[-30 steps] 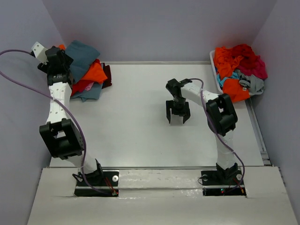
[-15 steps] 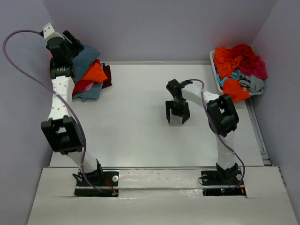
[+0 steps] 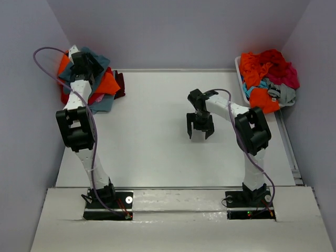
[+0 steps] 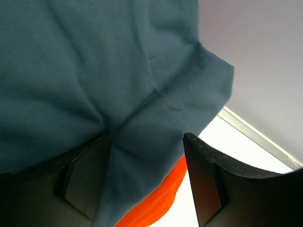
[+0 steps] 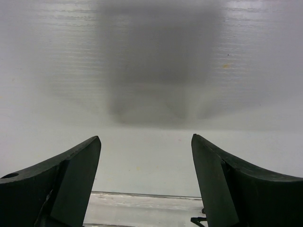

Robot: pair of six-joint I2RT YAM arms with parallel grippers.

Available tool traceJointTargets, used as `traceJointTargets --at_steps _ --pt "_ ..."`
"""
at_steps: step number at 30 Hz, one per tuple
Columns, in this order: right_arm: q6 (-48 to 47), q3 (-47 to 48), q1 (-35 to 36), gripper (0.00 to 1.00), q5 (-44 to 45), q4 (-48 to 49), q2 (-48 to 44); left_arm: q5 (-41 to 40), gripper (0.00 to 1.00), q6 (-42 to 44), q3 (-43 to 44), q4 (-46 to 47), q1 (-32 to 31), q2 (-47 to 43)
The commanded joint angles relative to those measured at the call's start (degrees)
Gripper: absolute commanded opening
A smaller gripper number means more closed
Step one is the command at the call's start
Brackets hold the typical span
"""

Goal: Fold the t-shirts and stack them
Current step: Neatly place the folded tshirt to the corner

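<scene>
T-shirts (image 3: 102,81) are lying in a loose stack at the far left corner of the table (image 3: 157,152). A second heap (image 3: 268,71) is sitting in a white bin (image 3: 239,76) at the far right edge. The left hand (image 3: 86,59) is reaching over the left stack, and the right hand (image 3: 200,134) is hanging wide over the table's middle.

At the left wrist, a slate-blue t-shirt (image 4: 94,66) is drooping between the well-spread fingers (image 4: 203,184), unpinched. An orange t-shirt (image 4: 158,203) is peeking out beneath it.

At the right wrist, the hand is gaping wide above the table, touching nothing.
</scene>
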Motion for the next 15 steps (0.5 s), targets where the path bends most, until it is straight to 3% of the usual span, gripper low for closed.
traceJointTargets --at_steps 1,6,15 --pt "0.0 -1.5 0.6 0.83 -0.6 2.0 -2.8 -12.2 0.76 -1.4 -3.2 -5.8 0.7 -6.4" --pt "-0.4 -1.3 0.6 0.83 -0.6 3.0 -3.7 -10.1 0.77 -0.8 -4.5 -6.2 1.9 -6.8" --pt "-2.9 11.9 0.6 0.87 5.0 -1.2 -8.0 -2.4 0.79 2.8 -1.3 -8.0 -2.0 -14.9"
